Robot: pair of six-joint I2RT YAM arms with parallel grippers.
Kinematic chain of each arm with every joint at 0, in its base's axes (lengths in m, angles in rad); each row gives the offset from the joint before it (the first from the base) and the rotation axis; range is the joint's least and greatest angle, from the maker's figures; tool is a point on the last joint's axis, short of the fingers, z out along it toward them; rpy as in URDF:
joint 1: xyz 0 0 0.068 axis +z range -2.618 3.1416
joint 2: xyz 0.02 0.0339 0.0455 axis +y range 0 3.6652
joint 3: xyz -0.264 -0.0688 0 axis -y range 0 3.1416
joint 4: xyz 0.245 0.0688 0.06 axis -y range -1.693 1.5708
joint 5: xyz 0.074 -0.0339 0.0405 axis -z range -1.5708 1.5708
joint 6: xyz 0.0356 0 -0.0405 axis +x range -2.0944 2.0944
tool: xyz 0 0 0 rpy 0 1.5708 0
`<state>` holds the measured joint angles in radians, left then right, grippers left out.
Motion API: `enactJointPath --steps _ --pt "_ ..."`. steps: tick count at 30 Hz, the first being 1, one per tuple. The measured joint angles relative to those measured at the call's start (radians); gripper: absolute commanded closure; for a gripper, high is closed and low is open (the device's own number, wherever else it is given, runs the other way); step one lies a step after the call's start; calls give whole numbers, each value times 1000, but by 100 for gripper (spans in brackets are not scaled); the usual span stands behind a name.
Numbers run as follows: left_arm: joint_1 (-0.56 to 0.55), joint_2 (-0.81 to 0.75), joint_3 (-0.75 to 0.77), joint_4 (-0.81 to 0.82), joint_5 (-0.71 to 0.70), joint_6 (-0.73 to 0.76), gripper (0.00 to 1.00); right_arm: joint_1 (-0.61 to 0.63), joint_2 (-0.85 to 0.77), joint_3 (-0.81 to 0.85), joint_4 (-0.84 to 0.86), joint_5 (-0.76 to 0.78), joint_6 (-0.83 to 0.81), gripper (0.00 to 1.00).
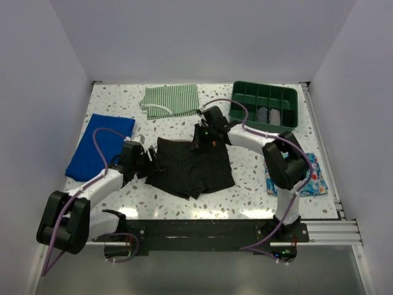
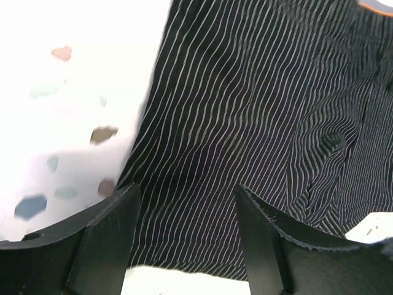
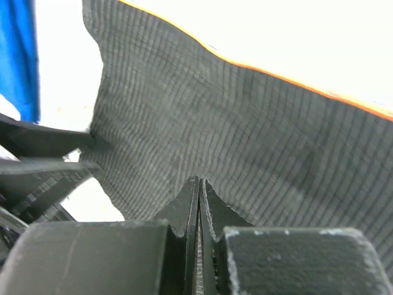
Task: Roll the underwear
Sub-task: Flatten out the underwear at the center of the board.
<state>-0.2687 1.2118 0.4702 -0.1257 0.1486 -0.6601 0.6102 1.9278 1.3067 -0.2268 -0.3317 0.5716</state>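
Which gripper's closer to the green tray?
Right. The right gripper hovers shut above the underwear near its far edge, a short way from the green tray; the left gripper hangs open over its left edge, farther away.

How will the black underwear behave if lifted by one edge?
Probably floppy: the underwear lies flat with soft ripples. It looks thin, so likely light. Pushed on the smooth table, it may bunch or slide.

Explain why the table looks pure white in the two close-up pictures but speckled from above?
Left wrist view: the table beside the underwear is overexposed, its speckles faded; right wrist view: blown out to nearly blank white; top view: even, soft light, speckles crisp, only faint shadows.
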Motion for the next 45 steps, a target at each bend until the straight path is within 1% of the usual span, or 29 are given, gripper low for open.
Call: enactJointPath --steps 7,11,24,31,34,35,38,40,42,45 --pt "0 -86 -56 -27 -24 -39 32 26 154 187 2 -28 12 100" --pt "0 -101 -65 -28 -29 -54 32 31 219 246 0 -30 17 100" --pt "0 -134 -76 -60 -39 -63 32 33 350 352 -4 -14 42 100" --pt "-1 -148 -76 -83 -42 -63 31 36 364 376 1 5 51 100" --pt "-1 -161 -72 -109 -53 -62 28 37 364 369 20 0 47 93" --pt "-1 -167 -63 -132 -58 -61 27 37 359 358 35 -2 44 90" --pt "-1 -177 -2 -198 -79 -50 22 37 314 294 62 -3 24 85" --pt "-1 -174 91 -228 -94 -31 19 37 246 225 60 0 0 85" --pt "-1 -150 198 -229 -101 -8 19 37 170 178 53 2 -20 87" --pt "-1 -77 335 -185 -93 26 22 37 46 126 53 5 -47 93"
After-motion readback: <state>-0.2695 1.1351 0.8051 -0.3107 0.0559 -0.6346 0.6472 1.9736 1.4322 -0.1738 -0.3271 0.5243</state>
